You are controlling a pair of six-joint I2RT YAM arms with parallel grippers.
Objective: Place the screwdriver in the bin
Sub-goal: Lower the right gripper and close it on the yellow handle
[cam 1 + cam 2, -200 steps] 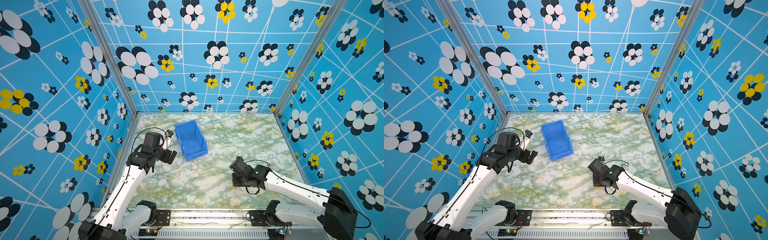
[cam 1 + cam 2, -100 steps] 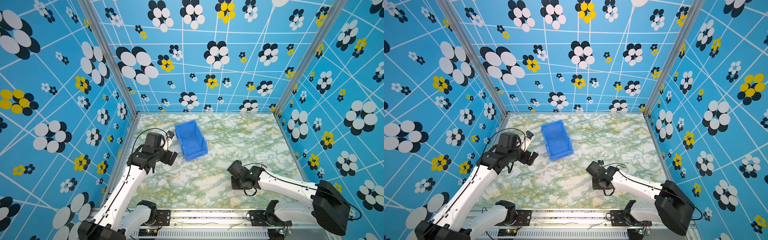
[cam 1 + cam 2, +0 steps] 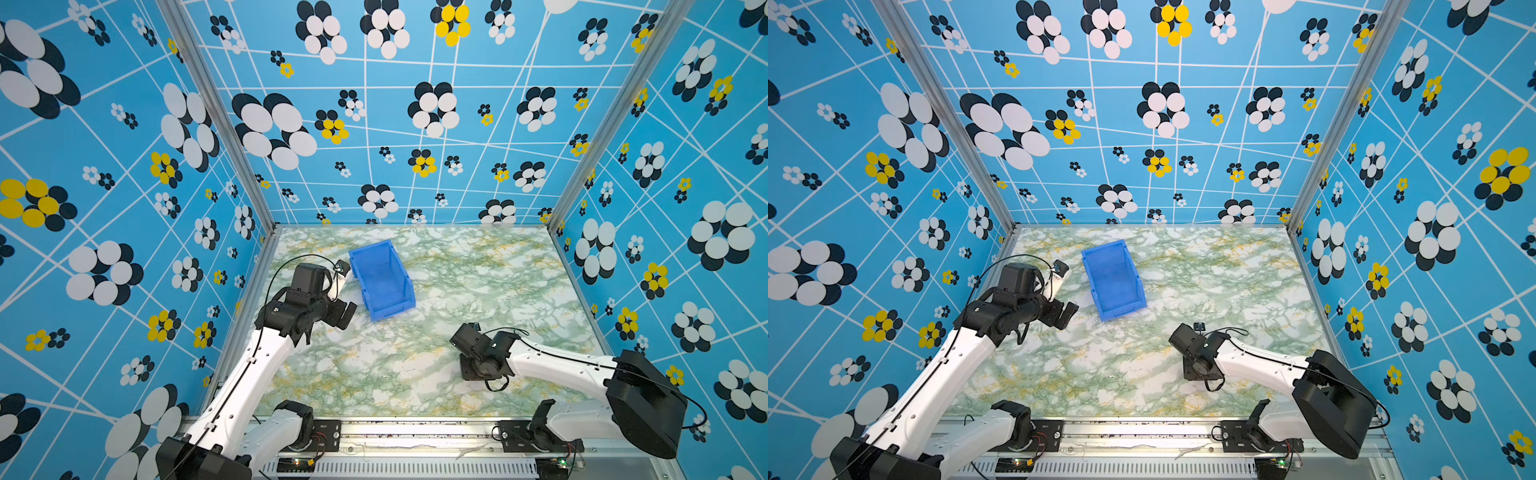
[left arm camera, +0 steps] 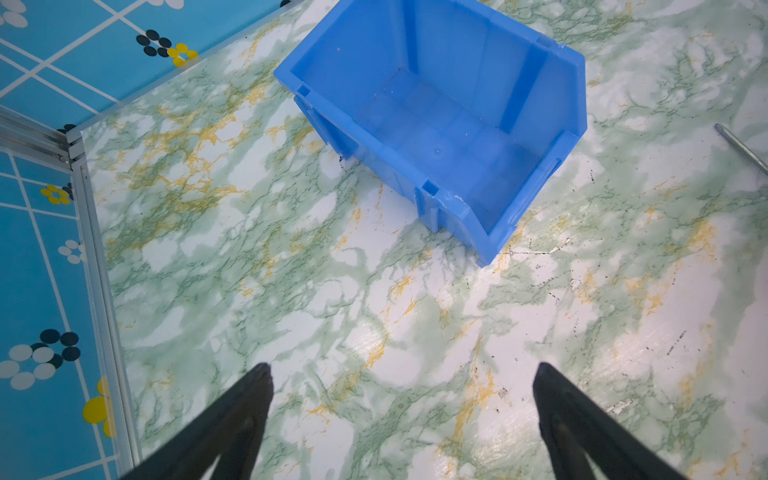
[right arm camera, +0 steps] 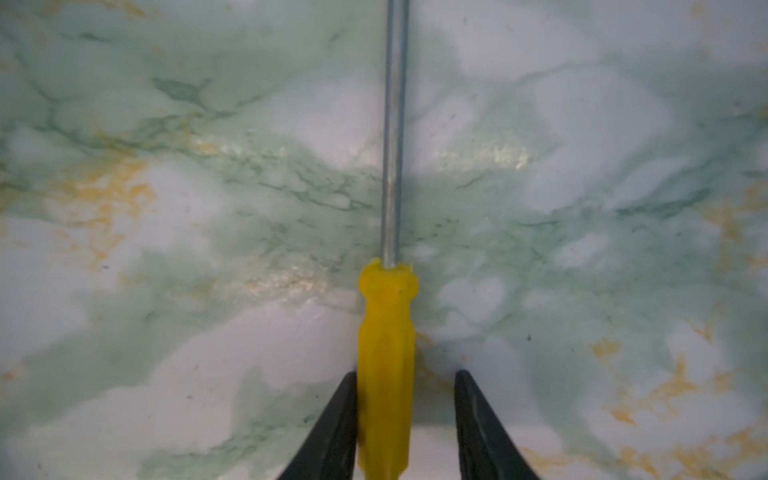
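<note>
Our right gripper [image 5: 405,374] straddles the screwdriver [image 5: 386,332] handle, jaws slightly apart, to lift it toward the bin [image 3: 384,278] at ten o'clock; left gripper [image 4: 401,365] jaws gape.

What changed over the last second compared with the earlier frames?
The right tool shifted slightly left and toward the near edge. It now straddles the handle of the screwdriver, with one finger against it and a gap on the other side, so there is no grip yet. The left tool, open, and the bin stayed put.
</note>
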